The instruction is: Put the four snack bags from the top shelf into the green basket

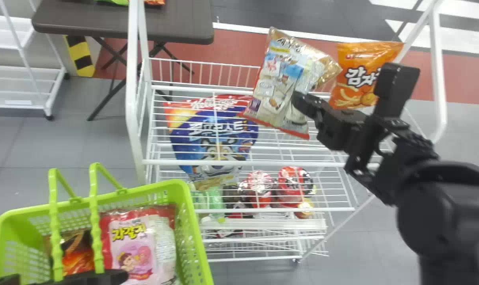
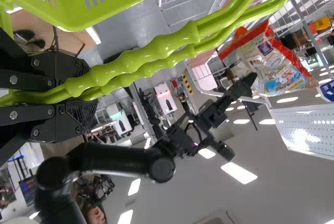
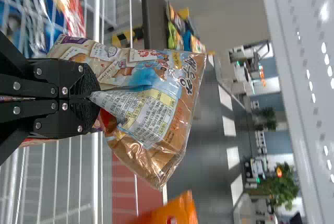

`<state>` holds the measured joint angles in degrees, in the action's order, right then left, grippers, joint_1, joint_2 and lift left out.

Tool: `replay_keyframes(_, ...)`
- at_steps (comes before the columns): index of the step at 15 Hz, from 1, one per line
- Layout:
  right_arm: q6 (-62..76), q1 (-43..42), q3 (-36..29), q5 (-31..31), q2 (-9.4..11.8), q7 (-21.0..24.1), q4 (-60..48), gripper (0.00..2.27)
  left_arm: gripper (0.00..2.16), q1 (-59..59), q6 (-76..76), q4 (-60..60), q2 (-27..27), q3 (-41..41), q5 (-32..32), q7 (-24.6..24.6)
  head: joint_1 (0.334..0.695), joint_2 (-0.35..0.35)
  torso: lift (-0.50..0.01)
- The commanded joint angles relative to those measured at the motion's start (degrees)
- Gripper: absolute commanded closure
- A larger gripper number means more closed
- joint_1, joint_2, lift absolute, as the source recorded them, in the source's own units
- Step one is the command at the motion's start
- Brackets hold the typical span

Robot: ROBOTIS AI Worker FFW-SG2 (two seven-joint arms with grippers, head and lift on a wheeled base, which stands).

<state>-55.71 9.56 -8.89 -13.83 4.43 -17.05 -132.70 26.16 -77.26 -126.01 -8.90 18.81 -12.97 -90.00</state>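
My right gripper [image 1: 299, 103] is above the rack's top shelf [image 1: 239, 162], shut on the edge of a beige and blue snack bag [image 1: 277, 85]. In the right wrist view that bag [image 3: 151, 91] is pinched between the fingers of my right gripper [image 3: 96, 96], its material creased there. An orange snack bag [image 1: 356, 79] stands at the shelf's right end. The green basket [image 1: 197, 237] at lower left contains a pink bag [image 1: 138, 245] and a dark orange-brown bag [image 1: 77, 255]. My left gripper [image 1: 100, 277] is at its handles; in the left wrist view the left gripper [image 2: 86, 98] is shut on both handles [image 2: 151, 51].
A blue cereal bag [image 1: 215, 138] shows behind the shelf wires, with cups [image 1: 259, 186] lower down. White posts [image 1: 132, 91] frame the rack. Behind it stands a dark table [image 1: 176, 23], and another white rack [image 1: 21, 87] is at the far left.
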Motion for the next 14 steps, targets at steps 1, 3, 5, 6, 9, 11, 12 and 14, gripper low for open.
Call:
replay_keyframes(1,-9.65,6.44,3.09,-4.1,-0.04,0.0,-10.65,2.25,2.15,-0.05,-0.05,-0.11,0.02,-0.09,0.05,-0.57,0.695,-0.103,0.0)
replay_keyframes(3,-20.72,9.34,6.35,-6.03,-0.04,0.18,-15.75,2.25,2.15,-0.14,-0.4,-0.29,0.02,-0.09,0.05,-0.57,0.695,-0.043,0.0)
replay_keyframes(5,-28.46,10.57,8.46,-9.9,0.05,0.26,-17.15,2.25,2.15,-0.14,-0.4,-0.38,0.02,-0.09,0.05,-0.57,0.695,0.022,0.0)
replay_keyframes(6,-31.09,10.48,10.04,-11.13,0.05,0.35,-17.15,2.25,2.15,-0.14,-0.57,-0.38,0.02,-0.17,0.05,-0.57,0.695,0.059,0.0)
replay_keyframes(9,-33.73,8.64,15.4,-12.63,0.05,1.41,-14.69,2.25,2.15,-0.14,-0.57,-0.46,0.2,-0.79,0.05,-0.57,0.695,0.183,0.0)
replay_keyframes(11,-33.73,5.74,20.58,-12.45,-0.12,2.99,-8.89,2.25,2.15,-0.14,-0.75,-0.73,0.29,-0.96,0.05,-0.57,0.695,0.233,0.0)
replay_keyframes(12,-33.55,3.72,23.57,-12.45,-0.39,3.52,-5.11,2.25,2.15,-0.14,-0.75,-1.08,0.29,-1.32,0.05,-0.57,0.695,0.288,0.0)
replay_keyframes(14,-27.58,0.02,30.52,-11.92,-0.74,4.92,3.5,2.24,2.15,-0.14,-0.75,-1.25,0.37,-1.84,0.05,-0.57,0.695,0.34,0.0)
